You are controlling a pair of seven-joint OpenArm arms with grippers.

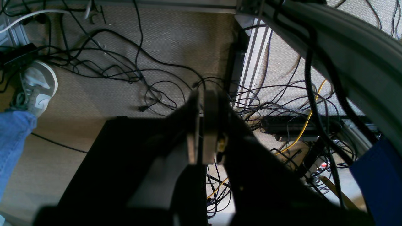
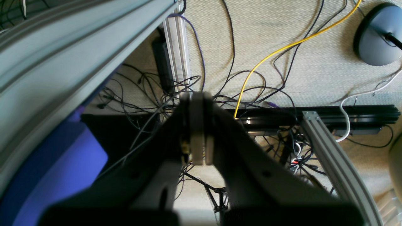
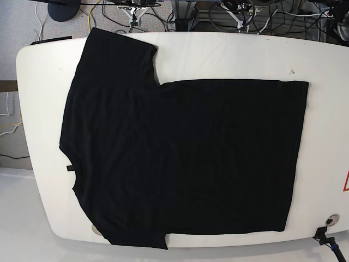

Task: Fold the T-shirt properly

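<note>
No folds are seen yet; the task is judged to be at its very start. Nearest in the left wrist view, the left gripper (image 1: 201, 125) is seen with its pads pressed together and nothing pinched, pointed down at carpet (image 1: 169, 40) and a tangle of cables (image 1: 150, 91). A grey sneaker (image 1: 39, 86) and a blue-jeaned leg (image 1: 12, 141) are seen at that view's left edge. In the right wrist view, the right gripper (image 2: 198, 128) is likewise closed and empty, over cables, a yellow cable (image 2: 276, 50) and aluminium framing (image 2: 333, 157); a round grey stand base (image 2: 378, 34) lies further off.

Both arms' gripper ends are seen at the top edge of the base view. The T-shirt (image 3: 185, 158) is laid flat on the white table (image 3: 229, 52), plain black side up, both sleeves spread, collar toward the view's left and hem toward its right. No print is visible. Touching of the cloth by either gripper is not shown.

All folding is left: sleeves or sides to be brought in, then the body doubled over, as judged from the layout.
</note>
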